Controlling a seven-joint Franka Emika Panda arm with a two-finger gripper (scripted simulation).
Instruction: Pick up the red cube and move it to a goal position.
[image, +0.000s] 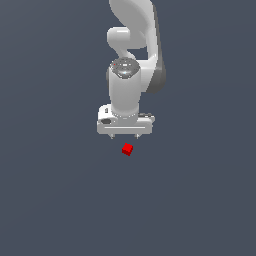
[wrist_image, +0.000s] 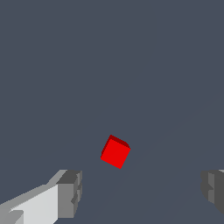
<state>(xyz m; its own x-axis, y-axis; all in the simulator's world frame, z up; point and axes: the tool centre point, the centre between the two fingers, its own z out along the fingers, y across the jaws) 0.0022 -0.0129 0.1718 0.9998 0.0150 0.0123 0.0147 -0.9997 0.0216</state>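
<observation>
Both renders are sharp from edge to edge, with no blur, glare or lens bending, and the flat slate-grey ground is evenly and rather dimly lit. Light seems to come from above: the arm is bright on its front and grey down the exterior view's right side, with one soft highlight on a rounded joint. The cube has one bright red face and darker sides, the gripper pads are shaded grey, and no clear cast shadow shows beneath anything.
</observation>
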